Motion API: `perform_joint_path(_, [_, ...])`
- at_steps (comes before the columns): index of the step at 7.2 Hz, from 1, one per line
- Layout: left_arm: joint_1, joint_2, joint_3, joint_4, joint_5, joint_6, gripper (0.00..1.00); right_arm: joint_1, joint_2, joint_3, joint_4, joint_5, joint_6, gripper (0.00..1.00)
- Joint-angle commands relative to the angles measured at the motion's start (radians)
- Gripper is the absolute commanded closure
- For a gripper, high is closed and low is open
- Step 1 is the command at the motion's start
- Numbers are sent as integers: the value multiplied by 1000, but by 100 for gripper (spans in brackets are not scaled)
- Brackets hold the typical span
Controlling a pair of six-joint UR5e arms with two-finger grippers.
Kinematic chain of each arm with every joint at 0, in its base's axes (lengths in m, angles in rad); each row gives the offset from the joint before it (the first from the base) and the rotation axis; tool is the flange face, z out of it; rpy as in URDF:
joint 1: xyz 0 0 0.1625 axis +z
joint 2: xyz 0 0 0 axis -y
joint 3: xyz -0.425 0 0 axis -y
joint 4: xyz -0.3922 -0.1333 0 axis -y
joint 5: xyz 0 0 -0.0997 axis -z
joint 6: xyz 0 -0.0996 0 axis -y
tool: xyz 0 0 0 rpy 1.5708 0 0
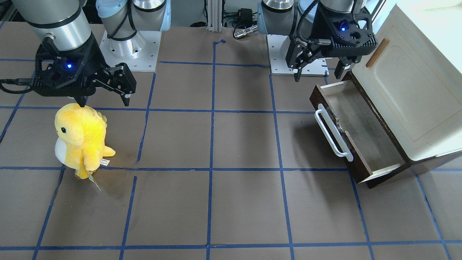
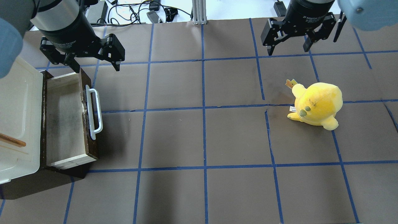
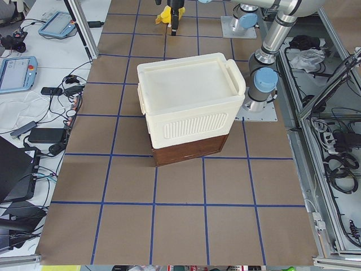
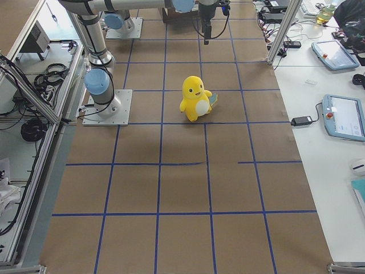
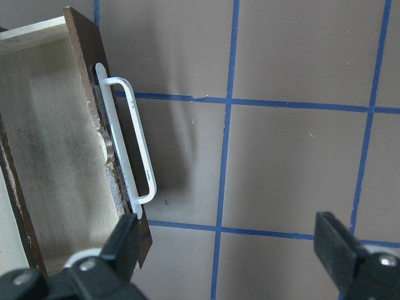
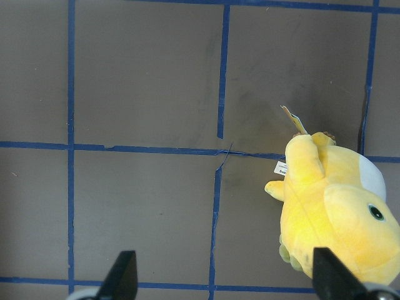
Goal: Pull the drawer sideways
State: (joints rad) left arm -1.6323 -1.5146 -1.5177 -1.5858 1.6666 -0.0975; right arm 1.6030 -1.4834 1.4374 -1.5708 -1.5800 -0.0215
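Note:
The dark brown drawer stands pulled out from under the cream cabinet, with its pale wood inside showing. Its white bar handle faces the table's middle. The drawer and handle also show in the overhead view. My left gripper is open and empty. It hangs above one end of the drawer front and does not touch it. In the left wrist view the handle lies left of the gap of the gripper. My right gripper is open and empty.
A yellow plush toy stands on the table well below my right gripper. The cream cabinet has a small brown wooden handle. Blue tape lines grid the brown table.

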Motion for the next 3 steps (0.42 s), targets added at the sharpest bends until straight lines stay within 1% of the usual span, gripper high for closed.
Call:
perform_joint_path(1, [3,7,1,1,-24,42,0,0,0,0,0,0,0,0])
perform_joint_path(2, [0,7,-2,1,-51,41,0,0,0,0,0,0,0,0])
perform_joint_path(3, [-1,7,-3,1,-51,45,0,0,0,0,0,0,0,0])
